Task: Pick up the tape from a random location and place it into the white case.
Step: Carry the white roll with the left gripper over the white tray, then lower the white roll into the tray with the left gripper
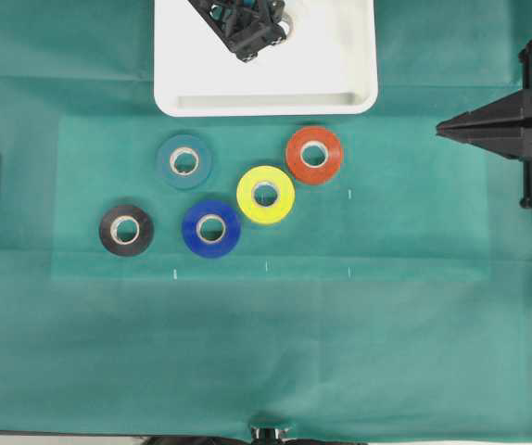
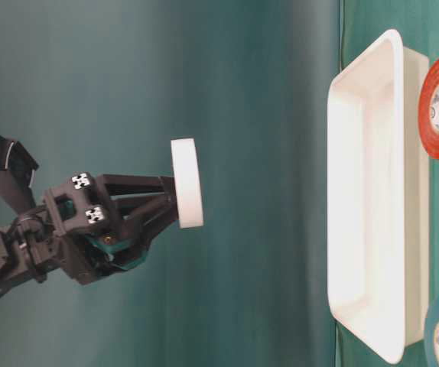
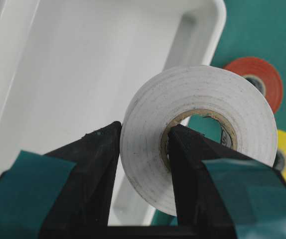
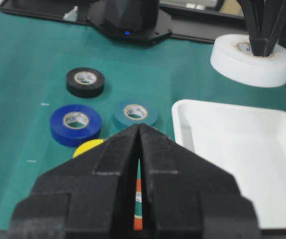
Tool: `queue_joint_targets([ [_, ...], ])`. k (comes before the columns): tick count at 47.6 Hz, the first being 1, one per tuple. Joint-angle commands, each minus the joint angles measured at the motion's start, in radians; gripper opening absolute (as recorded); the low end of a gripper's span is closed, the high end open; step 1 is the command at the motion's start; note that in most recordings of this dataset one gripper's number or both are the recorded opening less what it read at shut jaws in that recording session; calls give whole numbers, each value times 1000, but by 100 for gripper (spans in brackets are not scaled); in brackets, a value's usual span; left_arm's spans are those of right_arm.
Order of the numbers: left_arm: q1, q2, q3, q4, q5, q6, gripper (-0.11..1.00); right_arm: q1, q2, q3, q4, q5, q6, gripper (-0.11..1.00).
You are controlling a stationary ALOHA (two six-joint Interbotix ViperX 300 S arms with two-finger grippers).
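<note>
While the left gripper (image 3: pixel 143 144) carries the tape (image 3: pixel 198 134) above the case (image 1: pixel 266 97), treat the step in hand as the lowering and release. The left jaws grasp the tape through its wall, one finger (image 3: pixel 190 164) inside the cardboard core and the other against the outer face. In the table-level view the tape (image 2: pixel 186 182) hangs well clear of the case (image 2: pixel 365 199), with open air between them.

To do the release well, you should bring the roll down until it is just above the case floor before parting the jaws, so it does not bounce or roll toward the rim. Keep it over the floor's middle; in the overhead view the gripper (image 1: pixel 247 32) sits at about 12 o'clock of the case, near the far rim, so judge whether a small shift toward 6 o'clock is wise.

A ring has no long axis. Its hole axis, judged from the table-level view, points straight down at the case, so the roll lies flat and should land on its face.

The right gripper (image 4: pixel 138 149) rests at 3 o'clock of the desk (image 1: pixel 266 352), jaws clenched on nothing.
</note>
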Motion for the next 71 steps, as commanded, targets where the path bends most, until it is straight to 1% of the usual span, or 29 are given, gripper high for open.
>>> queue_joint_targets([
  [1,9,-44,2,5,-26,2,27,0,6,-20,3,-5,2,0],
  [8,29,-43,60,6,-86,2,27,2,11,-20,2,-5,2,0],
  [17,61,-35,167,9,-207,2,27,0,15,-20,3,-5,2,0],
  [23,91,-12,232,9,-278,2,27,0,15,-18,3,-5,2,0],
  [29,117,25,275,12,-342,3,27,0,17,-18,3,-5,0,0],
  [39,138,77,295,12,-419,5,27,0,23,-17,3,-5,2,0],
  [53,158,127,295,12,-426,6,27,0,28,-15,2,-3,0,0],
  [71,160,202,284,12,-426,6,27,0,32,-15,2,-3,0,0],
])
